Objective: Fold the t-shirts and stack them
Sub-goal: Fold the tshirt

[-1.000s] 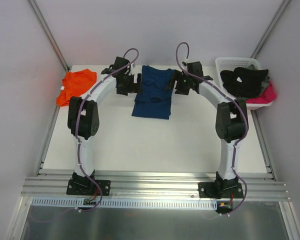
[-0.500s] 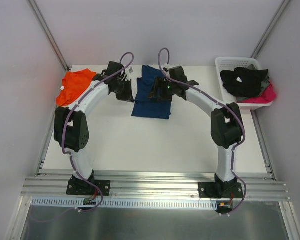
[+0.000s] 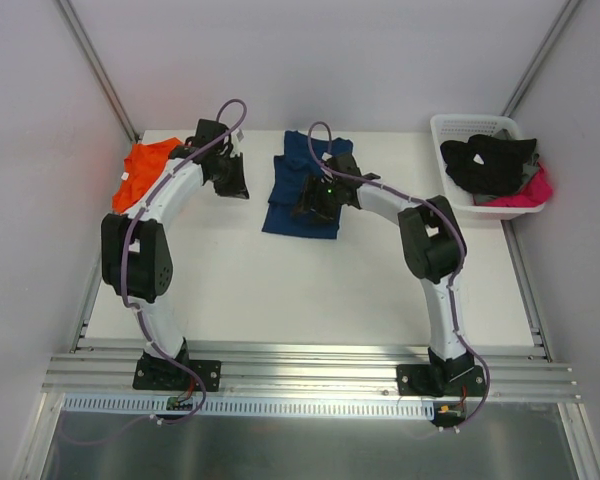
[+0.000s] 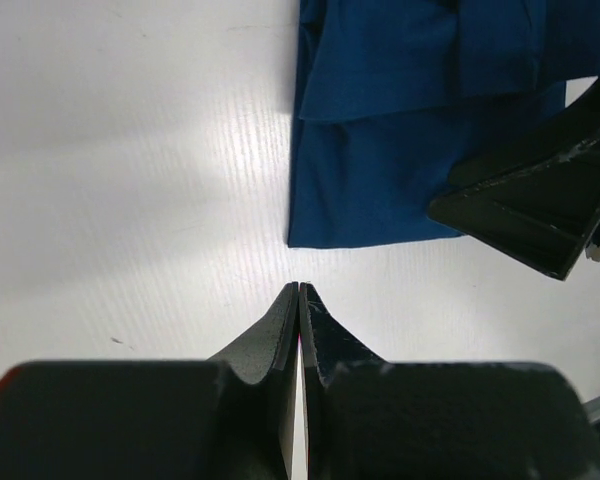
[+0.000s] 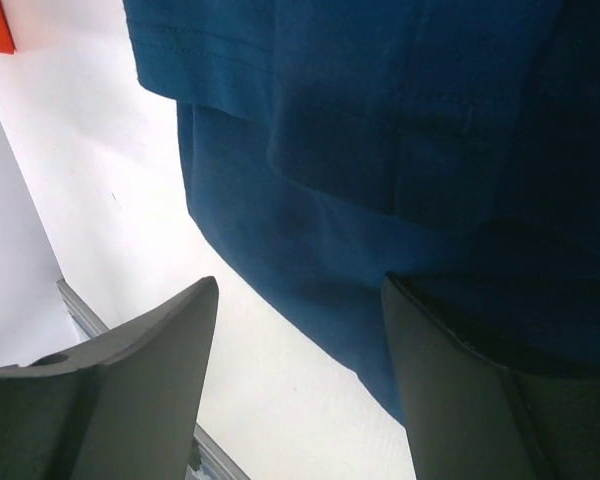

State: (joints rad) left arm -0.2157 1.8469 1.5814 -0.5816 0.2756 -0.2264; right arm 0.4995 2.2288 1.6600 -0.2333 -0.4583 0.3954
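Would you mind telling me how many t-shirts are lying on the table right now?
2. The navy t-shirt lies at the far middle, the orange t-shirt at the far left corner. The basket at far right holds dark and pink cloth that may hide more.

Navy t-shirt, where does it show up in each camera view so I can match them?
Top external: navy t-shirt at center, toward the back.
Left wrist: upper right.
Right wrist: fills the top and right.
Shared landmark: white table bordering its left edge.
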